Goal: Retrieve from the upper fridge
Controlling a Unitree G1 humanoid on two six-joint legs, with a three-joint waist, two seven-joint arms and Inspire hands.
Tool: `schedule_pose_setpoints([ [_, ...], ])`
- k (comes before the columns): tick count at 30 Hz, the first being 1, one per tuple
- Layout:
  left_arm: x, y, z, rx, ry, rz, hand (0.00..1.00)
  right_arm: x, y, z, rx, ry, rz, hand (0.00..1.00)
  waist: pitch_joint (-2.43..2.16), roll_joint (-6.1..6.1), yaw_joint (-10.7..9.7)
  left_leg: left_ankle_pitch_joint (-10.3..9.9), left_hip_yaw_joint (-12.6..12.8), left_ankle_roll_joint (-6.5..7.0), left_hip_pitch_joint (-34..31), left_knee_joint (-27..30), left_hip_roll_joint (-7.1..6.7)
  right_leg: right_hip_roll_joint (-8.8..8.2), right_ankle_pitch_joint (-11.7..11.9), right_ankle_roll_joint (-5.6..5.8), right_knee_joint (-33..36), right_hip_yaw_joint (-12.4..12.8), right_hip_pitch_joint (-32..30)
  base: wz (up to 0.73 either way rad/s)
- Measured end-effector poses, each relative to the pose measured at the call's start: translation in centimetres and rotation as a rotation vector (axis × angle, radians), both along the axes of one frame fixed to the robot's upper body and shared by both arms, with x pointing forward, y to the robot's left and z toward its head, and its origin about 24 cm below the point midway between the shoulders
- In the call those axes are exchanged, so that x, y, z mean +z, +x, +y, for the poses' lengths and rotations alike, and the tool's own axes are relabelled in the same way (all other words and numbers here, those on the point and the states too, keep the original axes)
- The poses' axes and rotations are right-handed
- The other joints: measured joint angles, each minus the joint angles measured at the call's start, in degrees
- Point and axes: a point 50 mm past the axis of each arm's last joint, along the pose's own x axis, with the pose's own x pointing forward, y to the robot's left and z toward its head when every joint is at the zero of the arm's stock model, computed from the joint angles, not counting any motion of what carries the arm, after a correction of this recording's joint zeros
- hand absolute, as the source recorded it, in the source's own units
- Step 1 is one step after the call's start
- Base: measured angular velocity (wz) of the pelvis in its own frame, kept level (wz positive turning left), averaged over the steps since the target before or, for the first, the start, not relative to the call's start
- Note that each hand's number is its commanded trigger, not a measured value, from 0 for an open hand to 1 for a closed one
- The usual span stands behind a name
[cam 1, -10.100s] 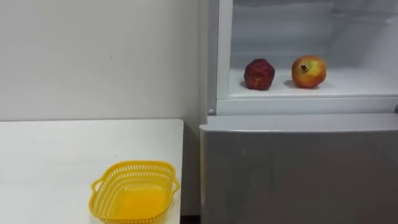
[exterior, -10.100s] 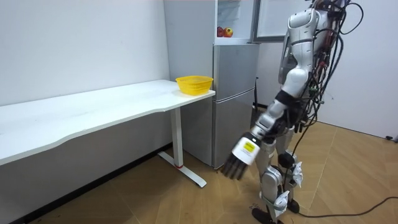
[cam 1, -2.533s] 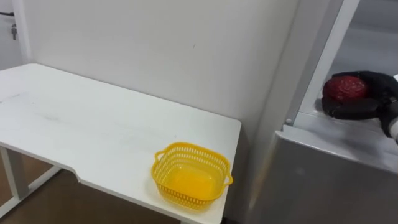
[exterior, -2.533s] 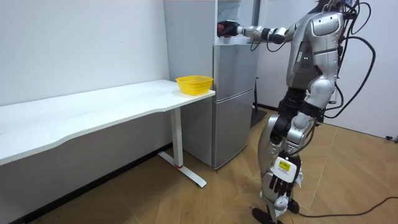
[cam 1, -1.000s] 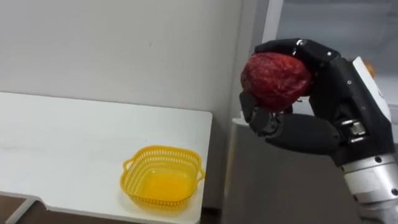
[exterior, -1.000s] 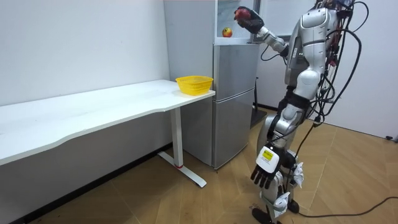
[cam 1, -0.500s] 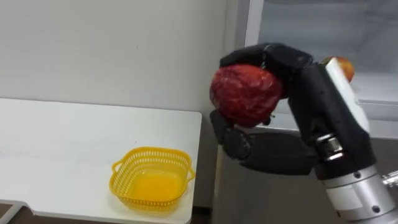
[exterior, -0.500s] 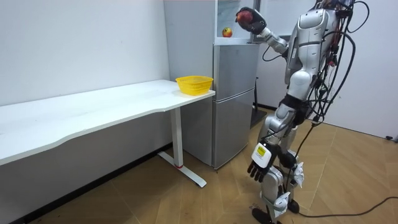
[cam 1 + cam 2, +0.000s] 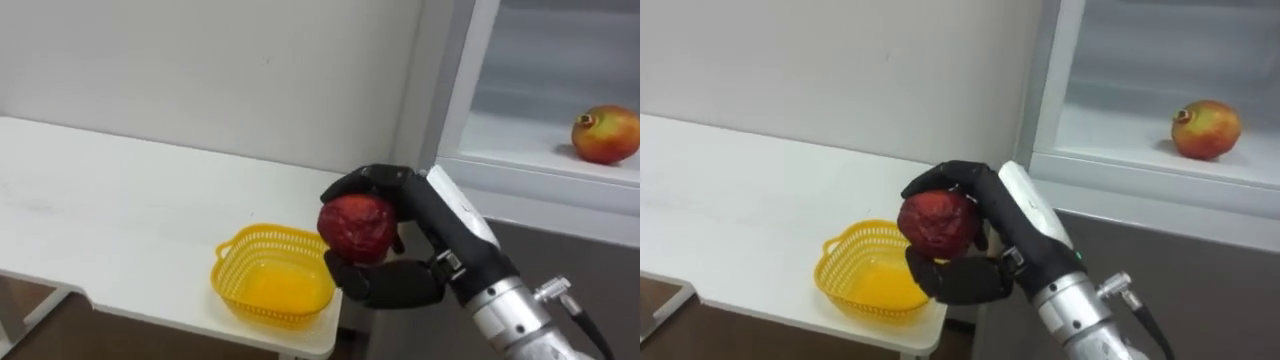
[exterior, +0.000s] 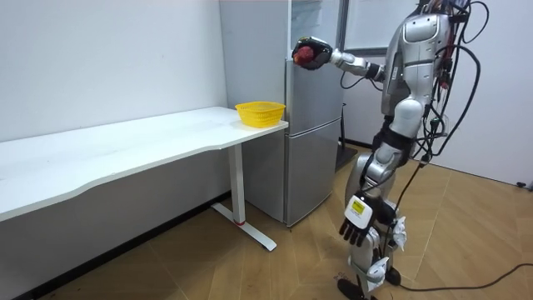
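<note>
Where the white table [image 9: 120, 200] meets the fridge [image 9: 585, 250], yellow basket [image 9: 272, 285] at its corner, dark red fruit [image 9: 357, 226] in the air right of the basket, right hand [image 9: 392, 284] curled round it, pomegranate [image 9: 605, 135] on the upper shelf [image 9: 520, 140], left hand [image 10: 356, 229] hanging loose-fingered by the leg.

Right arm reaching out, left arm hanging.
Stands upright on 2 legs; holds the right arm stretched forward at about chest height, right hand [image 9: 405, 285] with fingers and thumb curled round a dark red fruit [image 9: 357, 227]; lets the left hand [image 10: 358, 225] hang beside the thigh, fingers loose and pointing down.
</note>
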Motion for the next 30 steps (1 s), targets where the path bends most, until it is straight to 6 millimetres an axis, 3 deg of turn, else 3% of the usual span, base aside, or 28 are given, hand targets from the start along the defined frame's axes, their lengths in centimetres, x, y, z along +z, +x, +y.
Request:
schedule_pose_setpoints([
  [2,0.0,-0.4,0.1,0.002,-0.002,0.015,0.0,0.2,0.7,0.0,-0.006,-0.004,0.002,1.0,0.22,-0.69,1.0,0.0,-0.4,-0.02,-0.1,0.1,0.05,0.09,0.0,0.0,0.0,-0.1,0.0,0.04],
  [7,0.3,-0.4,1.0,-0.006,0.011,0.021,0.0,-0.6,3.0,-1.0,-0.067,-0.036,0.066,1.0,0.11,-3.22,2.0,0.0,-2.4,-0.09,-1.2,1.0,-0.17,0.06,0.0,0.0,0.0,-1.5,0.0,0.21],
  [11,0.4,-0.5,1.6,-0.001,0.025,0.022,0.0,-0.5,3.5,-1.5,-0.089,-0.046,0.075,1.0,0.07,-3.82,2.4,0.0,-4.6,-0.09,-2.3,1.7,-0.85,-0.24,0.0,0.01,0.0,-2.9,0.0,0.29],
  [14,0.5,-0.9,1.8,0.016,0.033,0.024,0.0,-0.1,3.8,-1.8,-0.098,-0.06,0.066,1.0,0.06,-3.96,3.5,0.0,-4.7,-0.06,-2.4,1.6,-1.01,-0.4,0.0,0.04,0.0,-3.0,0.0,0.04],
  [16,0.7,-1.3,2.2,0.006,0.051,0.037,0.0,-0.4,4.4,-2.4,-0.124,-0.074,0.085,1.0,0.07,-4.36,4.0,0.0,-5.0,-0.06,-2.6,1.5,-1.11,-0.52,0.0,0.05,0.0,-4.4,0.3,0.1],
  [19,0.8,-1.4,2.7,0.018,0.061,0.041,0.0,-0.8,5.0,-3.2,-0.159,-0.094,0.116,1.0,0.06,-5.14,4.4,0.0,-5.3,-0.07,-3.0,2.0,-1.13,-0.47,0.0,0.06,0.0,-4.3,0.1,0.12],
  [30,1.0,-1.2,3.0,0.02,0.067,0.046,0.0,-1.7,5.7,-4.6,-0.227,-0.1,0.177,1.0,0.0,-5.45,5.4,0.0,-6.3,-0.07,-3.5,2.5,-1.38,-0.51,0.0,0.07,0.1,-4.3,0.2,0.03],
])
